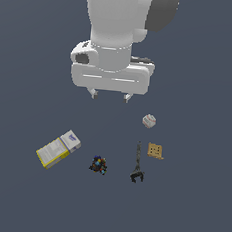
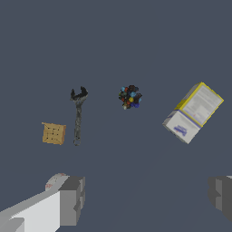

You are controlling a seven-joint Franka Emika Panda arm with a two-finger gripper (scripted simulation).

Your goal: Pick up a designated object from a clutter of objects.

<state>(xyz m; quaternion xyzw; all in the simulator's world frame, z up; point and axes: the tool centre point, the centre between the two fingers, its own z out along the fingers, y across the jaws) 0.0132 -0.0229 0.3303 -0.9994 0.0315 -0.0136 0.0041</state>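
The designated object, a tiny dark lump (image 1: 98, 165) with blue, orange and red specks, lies on the grey floor between the box and the black tool; it also shows in the wrist view (image 2: 130, 97). My gripper (image 1: 110, 95) hangs open and empty high above the clutter, well apart from the lump. In the wrist view its two grey fingers (image 2: 71, 200) stand wide apart, with the gripper (image 2: 147, 197) holding nothing.
A yellow-white-blue box (image 1: 58, 149) (image 2: 193, 112) lies at the exterior view's left. A slim black tool (image 1: 137, 164) (image 2: 78, 117), a tan holed block (image 1: 155, 151) (image 2: 53, 133) and a white baseball (image 1: 148, 121) lie at its right.
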